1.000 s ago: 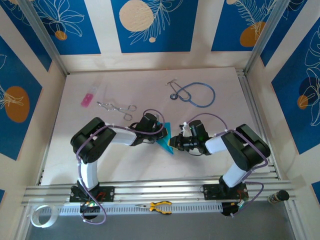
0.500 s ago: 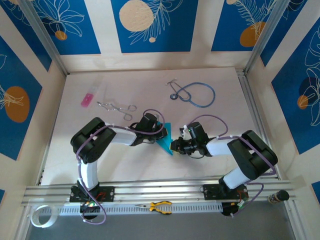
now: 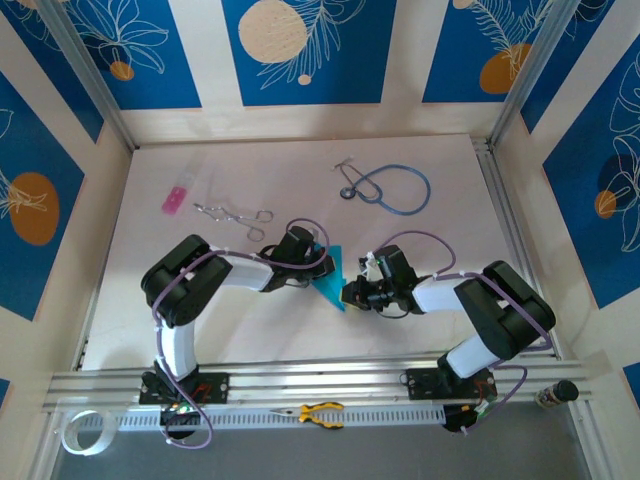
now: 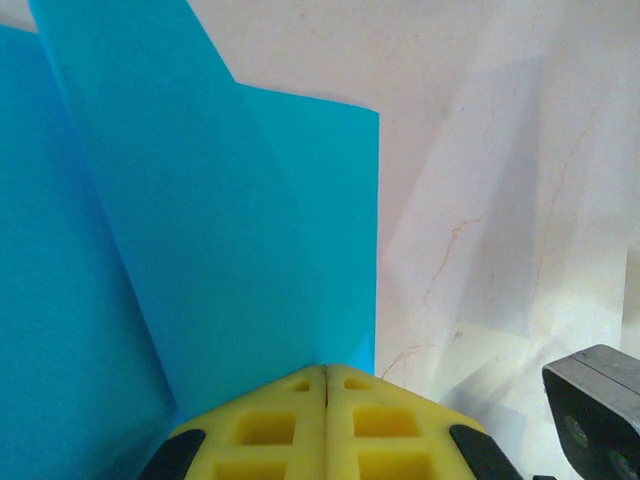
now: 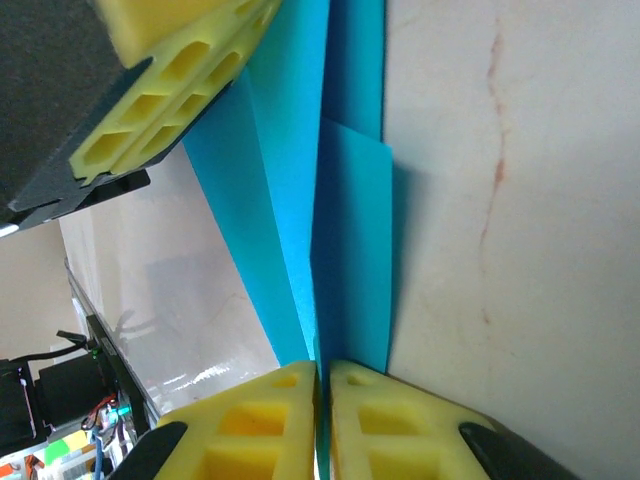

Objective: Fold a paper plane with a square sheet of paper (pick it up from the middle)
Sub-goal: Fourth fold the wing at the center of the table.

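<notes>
I see the folded sheet of paper (image 3: pixel 331 277) at the middle of the table (image 3: pixel 250 330), caught between both arms: left gripper (image 4: pixel 326 372) pinched shut on its far part, right gripper (image 5: pixel 322 368) still slightly open near its pointed near end. The long axis runs away from me, so I judge the next crease follows that line

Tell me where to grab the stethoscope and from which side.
Pinch the stethoscope on its tube loop, coming straight down from above with the jaws across the tube. It lies flat on the table, so a side approach would likely find no edge to catch, and the loop is open inside, leaving room for one finger.
</notes>
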Robot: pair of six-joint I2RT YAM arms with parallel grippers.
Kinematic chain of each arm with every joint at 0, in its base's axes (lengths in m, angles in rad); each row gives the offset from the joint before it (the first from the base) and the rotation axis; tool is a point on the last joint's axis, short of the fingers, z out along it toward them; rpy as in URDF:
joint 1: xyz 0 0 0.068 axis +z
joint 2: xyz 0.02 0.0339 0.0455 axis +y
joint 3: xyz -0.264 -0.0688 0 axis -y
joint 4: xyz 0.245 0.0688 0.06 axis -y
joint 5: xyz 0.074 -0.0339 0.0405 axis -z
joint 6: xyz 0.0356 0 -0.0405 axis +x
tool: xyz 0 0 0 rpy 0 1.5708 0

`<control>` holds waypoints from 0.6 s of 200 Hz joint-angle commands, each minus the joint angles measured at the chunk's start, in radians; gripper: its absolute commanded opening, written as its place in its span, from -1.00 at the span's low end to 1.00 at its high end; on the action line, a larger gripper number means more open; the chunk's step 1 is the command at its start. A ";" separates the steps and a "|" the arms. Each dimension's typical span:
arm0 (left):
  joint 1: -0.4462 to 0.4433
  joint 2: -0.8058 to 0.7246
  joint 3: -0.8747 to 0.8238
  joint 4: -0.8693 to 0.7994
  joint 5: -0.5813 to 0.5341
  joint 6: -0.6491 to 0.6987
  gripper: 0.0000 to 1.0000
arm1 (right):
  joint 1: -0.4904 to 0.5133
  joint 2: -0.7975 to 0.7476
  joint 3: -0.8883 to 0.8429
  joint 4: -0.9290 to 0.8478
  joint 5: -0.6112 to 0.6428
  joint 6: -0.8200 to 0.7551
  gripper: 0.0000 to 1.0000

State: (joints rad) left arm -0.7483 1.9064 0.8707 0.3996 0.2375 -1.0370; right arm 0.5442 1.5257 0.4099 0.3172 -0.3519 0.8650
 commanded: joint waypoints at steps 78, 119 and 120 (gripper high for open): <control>0.006 0.032 -0.029 -0.086 0.008 0.009 -0.90 | 0.013 -0.047 -0.036 -0.163 -0.044 -0.037 -0.77; 0.006 0.028 -0.035 -0.085 0.001 0.004 -0.90 | 0.020 -0.038 -0.031 -0.189 -0.057 -0.050 -0.80; 0.006 0.028 -0.035 -0.085 0.001 0.004 -0.90 | 0.020 -0.038 -0.030 -0.189 -0.058 -0.050 -0.80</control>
State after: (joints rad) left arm -0.7483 1.9068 0.8684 0.4011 0.2474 -1.0378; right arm 0.5499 1.4845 0.3977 0.2306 -0.3668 0.8371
